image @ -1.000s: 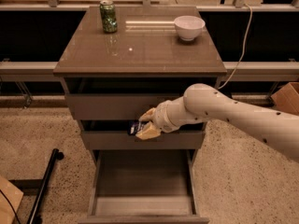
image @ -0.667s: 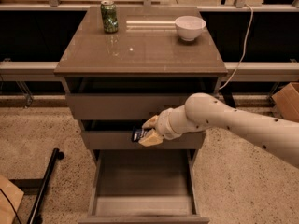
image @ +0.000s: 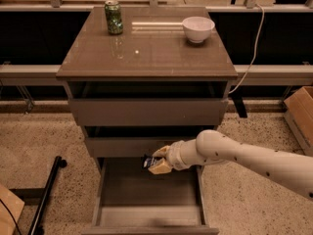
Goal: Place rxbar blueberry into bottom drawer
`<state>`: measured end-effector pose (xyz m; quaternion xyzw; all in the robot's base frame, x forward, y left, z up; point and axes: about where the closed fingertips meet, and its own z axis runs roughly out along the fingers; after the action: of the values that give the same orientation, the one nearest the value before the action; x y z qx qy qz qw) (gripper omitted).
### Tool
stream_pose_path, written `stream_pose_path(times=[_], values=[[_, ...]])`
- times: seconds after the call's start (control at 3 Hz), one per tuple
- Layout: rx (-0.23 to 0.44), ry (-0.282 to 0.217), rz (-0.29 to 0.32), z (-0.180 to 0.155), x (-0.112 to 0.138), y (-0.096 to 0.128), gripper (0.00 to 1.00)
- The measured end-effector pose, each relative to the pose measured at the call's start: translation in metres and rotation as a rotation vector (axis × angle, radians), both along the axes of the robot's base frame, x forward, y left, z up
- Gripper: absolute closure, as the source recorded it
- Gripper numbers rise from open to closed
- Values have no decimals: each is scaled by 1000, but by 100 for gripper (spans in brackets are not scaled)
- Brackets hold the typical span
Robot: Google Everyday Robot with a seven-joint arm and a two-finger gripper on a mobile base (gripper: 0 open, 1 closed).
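While clasping bar [image: 147, 162] — hand [image: 157, 161] overhangs drawer [image: 146, 194].

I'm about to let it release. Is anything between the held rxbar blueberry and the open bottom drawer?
Nothing visible does. The gripper holds the rxbar blueberry just above the bottom drawer, which stands pulled out beneath it.

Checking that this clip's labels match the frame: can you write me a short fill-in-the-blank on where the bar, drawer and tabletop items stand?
1. The gripper is ____ on the rxbar blueberry.
2. It hangs over the back of the bottom drawer, which stands ____.
3. On the cabinet top, a ____ can stands apart from a white bowl.

Missing words: shut; open; green
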<state>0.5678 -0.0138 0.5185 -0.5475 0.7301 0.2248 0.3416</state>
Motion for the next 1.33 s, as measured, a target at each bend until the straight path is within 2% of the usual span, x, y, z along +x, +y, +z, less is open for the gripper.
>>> stream_pose_path(times=[0.33, 1.0, 1.33], values=[[0, 0, 0, 0, 0, 0, 100], [11, -9, -37, -77, 3, 25, 100], [30, 32, -118, -131, 13, 20, 100]])
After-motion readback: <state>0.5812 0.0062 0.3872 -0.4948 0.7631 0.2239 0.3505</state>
